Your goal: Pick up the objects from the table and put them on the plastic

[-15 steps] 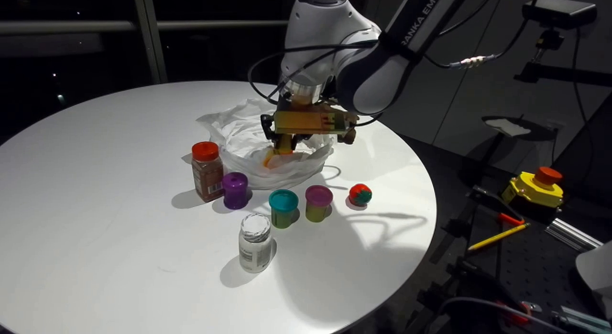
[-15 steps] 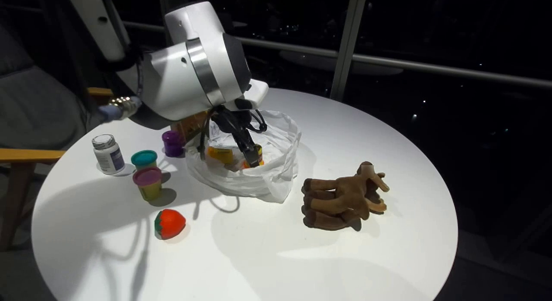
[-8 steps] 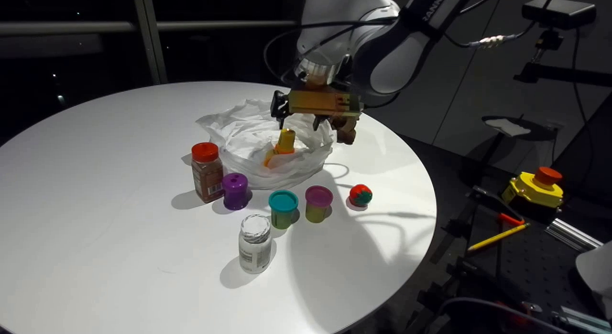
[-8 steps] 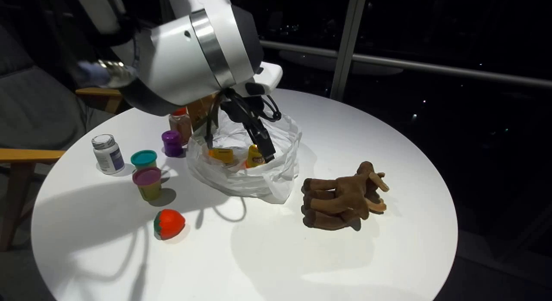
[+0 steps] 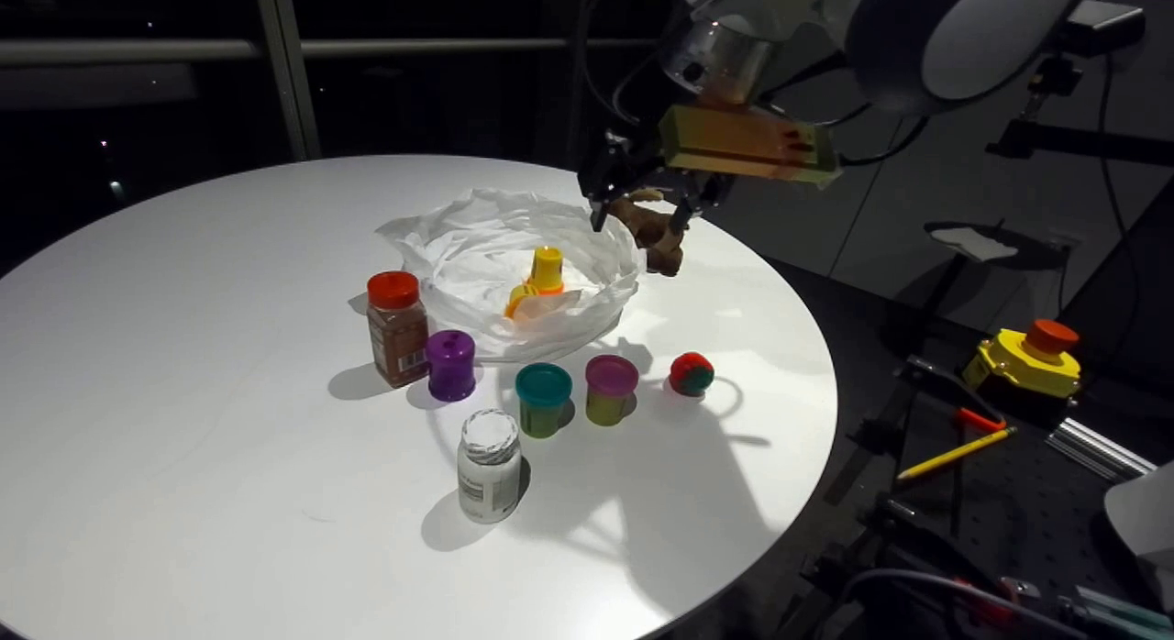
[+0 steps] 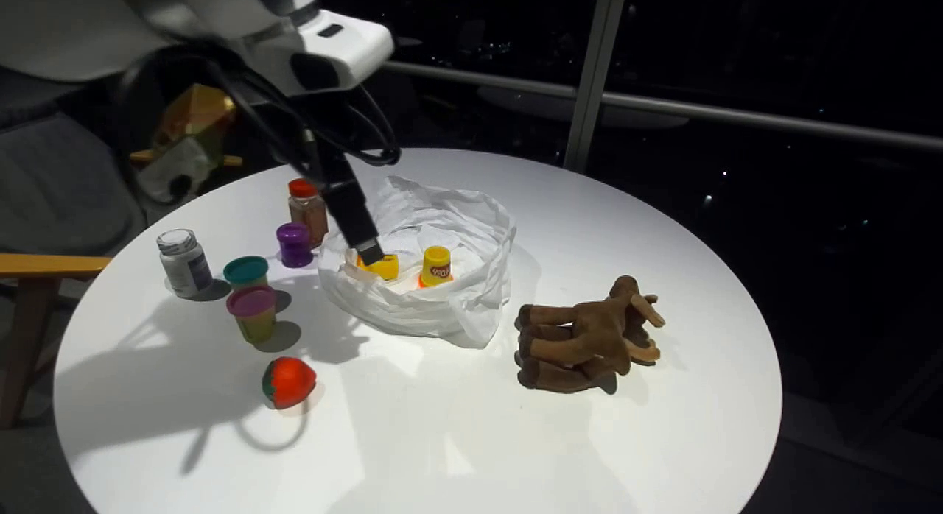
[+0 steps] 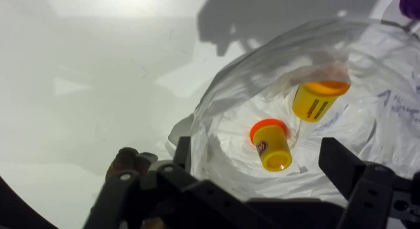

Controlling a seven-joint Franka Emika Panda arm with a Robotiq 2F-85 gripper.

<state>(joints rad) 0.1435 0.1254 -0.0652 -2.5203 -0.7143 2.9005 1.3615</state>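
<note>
The wide-spread gripper point(image 5: 638, 222) hangs higher than the plastic bag point(image 6: 412, 320); inside the bag, below gripper level, stands an upside-down Play-Doh can point(image 7: 273, 145).

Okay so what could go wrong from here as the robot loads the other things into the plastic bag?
The teal-lidded tub and pink-lidded tub stand close together, so the open gripper might knock one while reaching for the other. The red strawberry is rounded, so it could roll or slip from the grasp. And the wall of the plastic bag looks thin and crumpled, so the gripper might snag it and topple the upside-down yellow tub inside.
</note>
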